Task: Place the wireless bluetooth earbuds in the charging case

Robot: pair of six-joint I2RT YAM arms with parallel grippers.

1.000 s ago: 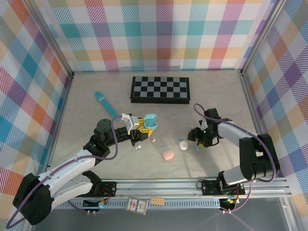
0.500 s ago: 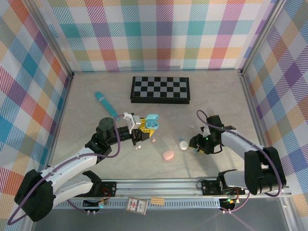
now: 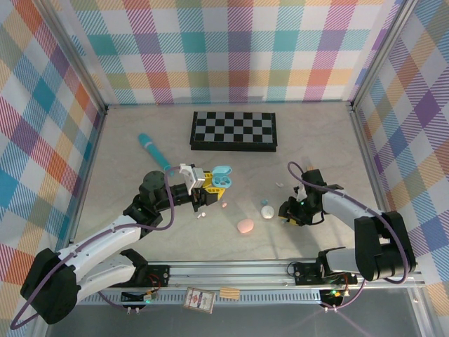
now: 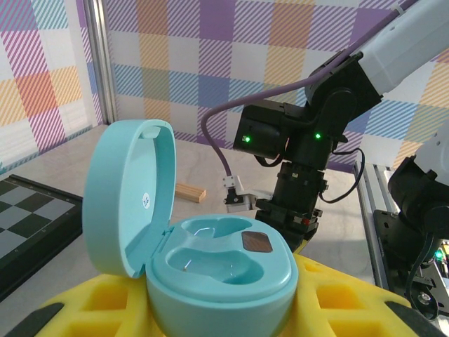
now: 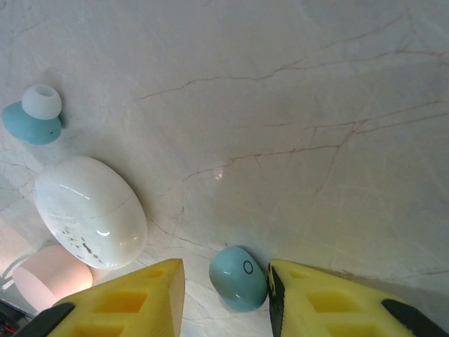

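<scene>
My left gripper (image 3: 208, 184) is shut on the teal charging case (image 3: 219, 178), holding it above the table with its lid open. Both wells of the case (image 4: 219, 261) are empty between my yellow fingers (image 4: 84, 309). My right gripper (image 3: 287, 217) is down at the table, open, its jaws straddling a pale blue earbud (image 5: 239, 279). The right finger (image 5: 330, 302) touches that bud, and a gap remains on the left side. A second blue earbud (image 5: 31, 118) with a white tip lies farther off. A pink earbud (image 3: 224, 205) and a white one (image 3: 201, 215) lie below the case.
A white pebble case (image 3: 267, 211) and a pink one (image 3: 245, 226) lie just left of the right gripper. A teal pen-like stick (image 3: 153, 152) lies at the left. A chessboard (image 3: 233, 130) sits at the back. Plaid walls enclose the table.
The right gripper has moved slightly forward, and its jaws have narrowed around the pale blue earbud. The left arm and the case have stayed put.
</scene>
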